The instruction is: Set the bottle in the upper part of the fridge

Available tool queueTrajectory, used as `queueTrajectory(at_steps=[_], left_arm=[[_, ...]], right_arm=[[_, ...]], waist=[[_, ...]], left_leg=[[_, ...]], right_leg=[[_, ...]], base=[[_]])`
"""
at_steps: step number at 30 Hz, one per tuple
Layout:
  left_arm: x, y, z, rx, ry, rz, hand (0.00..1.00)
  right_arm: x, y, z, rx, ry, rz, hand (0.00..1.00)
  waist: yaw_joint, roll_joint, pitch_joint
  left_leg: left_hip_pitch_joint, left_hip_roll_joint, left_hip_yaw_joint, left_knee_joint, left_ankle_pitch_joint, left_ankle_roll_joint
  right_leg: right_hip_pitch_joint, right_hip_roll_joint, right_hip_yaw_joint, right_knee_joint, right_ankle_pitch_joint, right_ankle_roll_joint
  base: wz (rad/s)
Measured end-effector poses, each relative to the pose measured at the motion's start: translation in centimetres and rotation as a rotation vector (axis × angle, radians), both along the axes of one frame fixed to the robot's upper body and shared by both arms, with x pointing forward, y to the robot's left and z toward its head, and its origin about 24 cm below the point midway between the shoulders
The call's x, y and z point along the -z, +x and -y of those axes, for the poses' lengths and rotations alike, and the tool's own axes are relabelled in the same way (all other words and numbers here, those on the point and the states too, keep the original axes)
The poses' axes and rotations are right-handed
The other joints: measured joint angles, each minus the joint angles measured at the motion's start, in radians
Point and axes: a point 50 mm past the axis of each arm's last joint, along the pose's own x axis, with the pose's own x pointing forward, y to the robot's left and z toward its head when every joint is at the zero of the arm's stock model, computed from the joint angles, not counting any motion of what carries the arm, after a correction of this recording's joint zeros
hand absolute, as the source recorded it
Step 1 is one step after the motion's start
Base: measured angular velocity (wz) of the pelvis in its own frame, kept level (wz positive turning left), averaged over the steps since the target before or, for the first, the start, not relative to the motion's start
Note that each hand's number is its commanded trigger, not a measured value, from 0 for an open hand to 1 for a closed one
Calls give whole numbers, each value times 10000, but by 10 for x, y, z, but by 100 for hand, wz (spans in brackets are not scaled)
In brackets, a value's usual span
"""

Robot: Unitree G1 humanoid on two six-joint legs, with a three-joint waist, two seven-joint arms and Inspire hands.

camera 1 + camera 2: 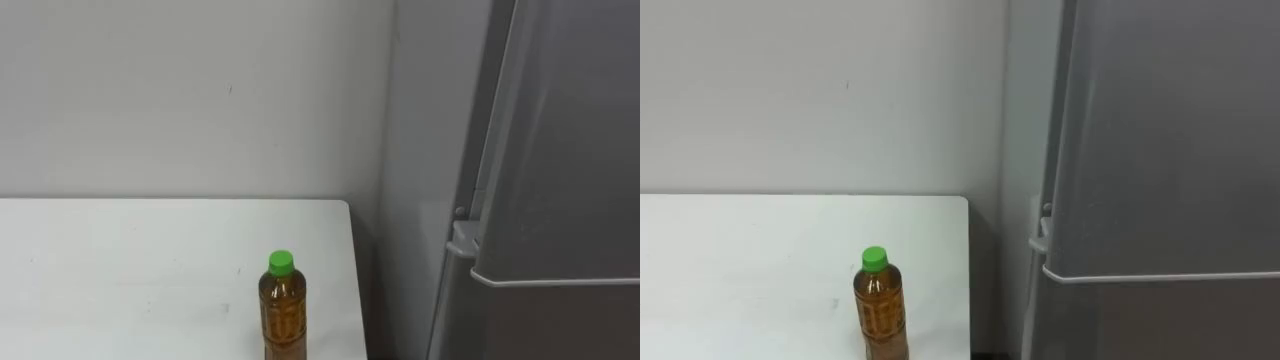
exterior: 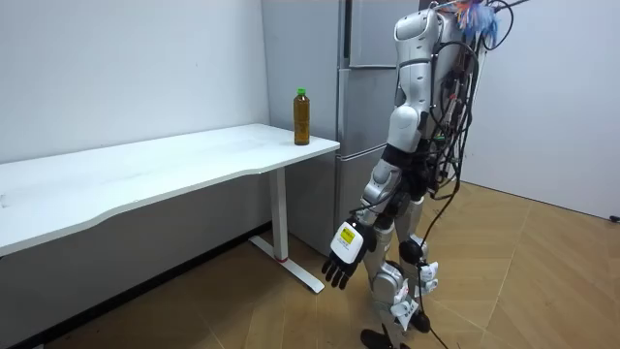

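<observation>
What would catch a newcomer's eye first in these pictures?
The bottle of brown drink with a green cap, standing upright near the fridge-side end of the white table. Next, the tall grey fridge beside it, doors shut. In the room view the robot stands before the fridge, its left hand hanging open at its side.

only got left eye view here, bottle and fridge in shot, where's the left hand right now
observer: the left hand hangs low at the robot's side, fingers relaxed, holding nothing.
operator: bottle's base is cut off for me, is it standing ok
observer: yes, the bottle stands upright on the table, by the table's end nearest the fridge.
</observation>
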Motion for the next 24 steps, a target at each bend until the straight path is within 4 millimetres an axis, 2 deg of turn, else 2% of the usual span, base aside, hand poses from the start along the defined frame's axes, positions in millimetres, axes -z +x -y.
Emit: queueTrajectory(at_steps=[16,20,24], left_arm=[[0,-7,-4,-656,189,-84,0],[-1,-7,-5,-887,309,-24,0],[-2,-13,-10,-2791,435,287,0]], right_arm=[[0,-3,0,150,105,-76,0],[1,-4,0,170,97,-171,0],[1,-6,1,340,120,-385,0]], waist=[[-27,-22,-4],[63,-27,8],[99,0,-1]], left_leg=[[166,-11,-26,-104,-2,-7],[286,-17,-26,-153,-11,-16],[331,-6,-21,-137,-35,-19]], right_leg=[[176,16,4,-124,2,-2],[258,19,4,-129,1,-1],[310,32,15,-126,-1,1]], base=[[0],[-2],[0]])
